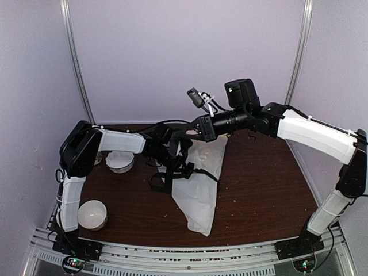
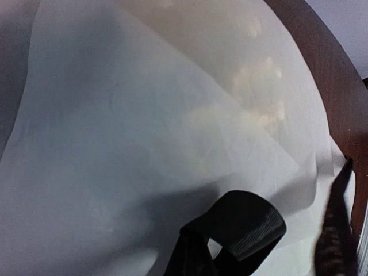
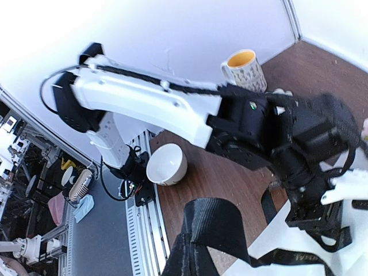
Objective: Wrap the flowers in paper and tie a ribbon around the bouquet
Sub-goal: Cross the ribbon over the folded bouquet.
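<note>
The paper (image 1: 202, 190) lies rolled into a white cone down the middle of the table. It fills the left wrist view as paper (image 2: 132, 126), and the flowers (image 2: 261, 112) show only as pale blurs through it. The black ribbon (image 1: 175, 172) hangs in loops over the cone's left side. My left gripper (image 1: 168, 154) is low over the cone and shut on a ribbon loop (image 2: 248, 221). From the right, my right gripper (image 1: 194, 131) is raised and shut on another ribbon loop (image 3: 221, 227). A lettered ribbon strand (image 3: 290, 260) crosses the paper (image 3: 276, 244).
One white bowl (image 1: 121, 161) stands behind the left arm and another white bowl (image 1: 92, 214) sits near the table's front left corner. A patterned mug (image 3: 244, 69) with a yellow inside stands by the left wall. The metal rail (image 1: 190, 256) runs along the near edge.
</note>
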